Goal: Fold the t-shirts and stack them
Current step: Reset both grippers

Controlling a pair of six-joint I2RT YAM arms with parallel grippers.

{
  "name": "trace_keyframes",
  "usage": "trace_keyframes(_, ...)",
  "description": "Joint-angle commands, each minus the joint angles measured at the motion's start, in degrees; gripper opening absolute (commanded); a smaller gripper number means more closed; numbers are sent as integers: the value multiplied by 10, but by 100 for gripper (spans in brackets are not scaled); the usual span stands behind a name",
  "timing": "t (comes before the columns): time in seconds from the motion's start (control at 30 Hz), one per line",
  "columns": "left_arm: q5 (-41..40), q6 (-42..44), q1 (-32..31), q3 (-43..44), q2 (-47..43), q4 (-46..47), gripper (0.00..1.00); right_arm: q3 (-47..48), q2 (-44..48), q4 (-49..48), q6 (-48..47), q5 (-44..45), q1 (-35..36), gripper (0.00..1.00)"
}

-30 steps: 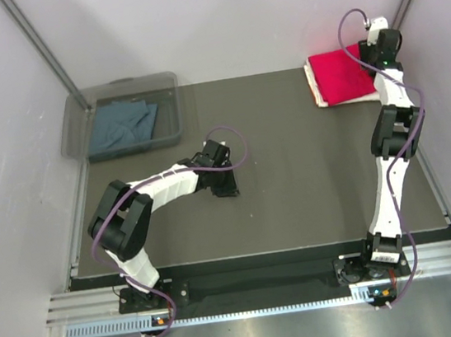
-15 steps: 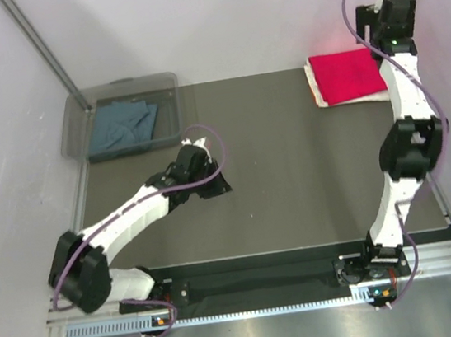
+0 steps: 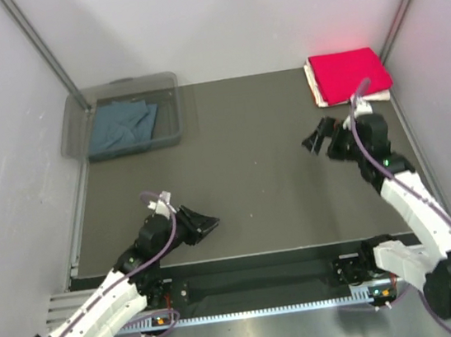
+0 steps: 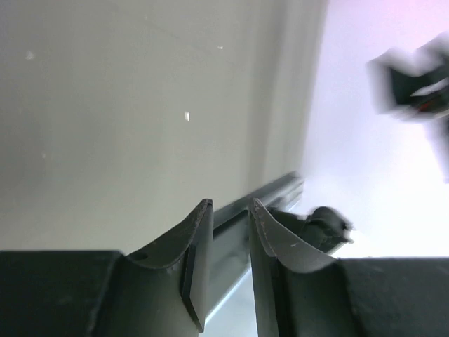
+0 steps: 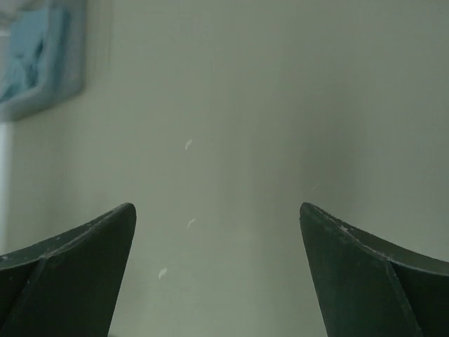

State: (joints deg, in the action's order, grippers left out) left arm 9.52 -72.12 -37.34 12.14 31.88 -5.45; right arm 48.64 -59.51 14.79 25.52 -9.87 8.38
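Note:
The folded red t-shirt (image 3: 350,75) lies on a cream-white t-shirt (image 3: 314,89) at the far right corner of the dark table (image 3: 254,131). A blue-grey t-shirt (image 3: 124,124) lies crumpled in the clear bin at the far left. My right gripper (image 3: 318,135) hovers over bare table in front of the stack, apart from it. Its jaws stand wide open and empty in the right wrist view (image 5: 216,207). My left gripper (image 3: 204,225) is low near the table's front edge. Its jaws show a narrow gap with nothing between them (image 4: 230,203).
The clear plastic bin (image 3: 78,125) stands at the far left corner, and shows blurred in the right wrist view (image 5: 35,56). Grey walls and metal posts close in the table on three sides. The metal rail (image 3: 249,286) runs along the near edge.
The right arm came off the red shirt stack, swung back toward the near side and opened wide. The left arm pulled back to the front left and its jaws parted slightly.

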Motion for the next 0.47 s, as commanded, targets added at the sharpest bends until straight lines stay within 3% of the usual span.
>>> trace_keyframes(0.0, -3, -133, -4, -90, -137, 96, 32, -142, 127, -49, 188, -95, -4, 100)
trace_keyframes(0.13, 0, -230, -4, -184, -310, 129, 32, -253, 224, -25, 280, -145, -1, 100)
trace_keyframes(0.23, 42, -241, -4, -201, -255, 278, 32, -321, 264, 13, 310, -192, -1, 100)
trace_keyframes(0.33, 48, -259, -5, -215, -224, 429, 31, -383, 345, -27, 339, -297, 0, 100)
trace_keyframes(0.4, 46, -271, -5, -216, -222, 503, 32, -412, 422, -90, 380, -320, 0, 100)
trace_keyframes(0.43, 43, -292, -5, -215, -225, 597, 39, -425, 465, -166, 466, -347, -1, 100)
